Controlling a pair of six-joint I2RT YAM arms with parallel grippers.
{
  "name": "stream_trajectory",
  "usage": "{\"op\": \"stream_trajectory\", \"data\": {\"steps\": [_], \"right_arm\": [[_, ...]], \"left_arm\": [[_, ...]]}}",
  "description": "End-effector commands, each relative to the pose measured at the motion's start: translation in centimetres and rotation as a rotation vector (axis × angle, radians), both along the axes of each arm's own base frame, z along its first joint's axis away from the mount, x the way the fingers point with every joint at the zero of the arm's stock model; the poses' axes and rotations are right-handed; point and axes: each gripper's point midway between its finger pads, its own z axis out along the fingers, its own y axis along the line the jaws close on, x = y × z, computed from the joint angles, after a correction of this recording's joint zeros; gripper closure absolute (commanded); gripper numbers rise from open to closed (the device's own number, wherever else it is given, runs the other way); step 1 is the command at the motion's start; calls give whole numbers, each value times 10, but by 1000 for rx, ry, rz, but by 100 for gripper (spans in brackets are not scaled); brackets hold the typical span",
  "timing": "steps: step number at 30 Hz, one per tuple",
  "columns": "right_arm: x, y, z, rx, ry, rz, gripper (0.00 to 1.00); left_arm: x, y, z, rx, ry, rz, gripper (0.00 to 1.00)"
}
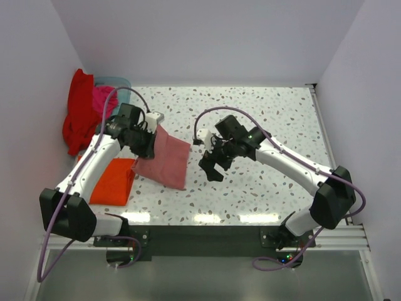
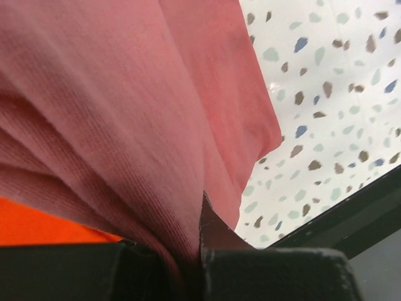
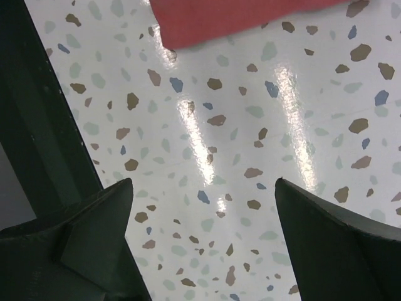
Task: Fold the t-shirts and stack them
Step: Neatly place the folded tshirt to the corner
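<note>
Four soft cloth t-shirts share the white speckled table [image 1: 263, 125], whose bare surface fills the centre and right of the top view.

The largest piece in play is the dusty rose-pink cotton t-shirt [image 1: 166, 160], left of centre. It is folded into a rough square, with the middle of its left edge raised and the rest hanging in folds. Judging by how it drapes in layered folds in the left wrist view, it is light, limp and not slippery. It will sag from any single hold, so it is best taken at a corner or along a folded edge, pinching all the layers together.

The crumpled red t-shirt [image 1: 78, 119] hangs at the upper left. Below it, at the lower left, the bright orange folded t-shirt [image 1: 113, 182] lies flat. It looks like the base of the stack, with the pink one just beside it.

A magenta t-shirt [image 1: 103, 99] sits bunched in the pale blue plastic basket [image 1: 119, 84].

The left gripper [image 2: 200, 251] is clenched on the pink shirt's edge, with cloth gathered between its jaws. The right gripper [image 3: 203, 188] hovers near the centre of the top view, spread wide over bare table and holding nothing.
</note>
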Motion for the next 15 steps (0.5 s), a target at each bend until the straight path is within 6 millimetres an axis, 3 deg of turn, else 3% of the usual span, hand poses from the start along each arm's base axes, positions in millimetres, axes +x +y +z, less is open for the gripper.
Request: {"op": "stream_trajectory", "data": {"steps": [1,4,7,11,15], "right_arm": [[1,-17,-1,-56,-62,12,1],[0,-23,-5,-76,-66,21,1],[-1,-27,-10,-97,-67,25,1],[-3,-30,-15,-109,-63,31,1],[-3,-31,-19,-116,-55,32,1]], "left_arm": [[6,21,23,101,-52,-56,100],[7,34,39,150,-69,-64,100],[-5,54,39,192,-21,-77,100],[-42,72,22,153,129,-69,100],[-64,76,18,133,118,-73,100]]}}
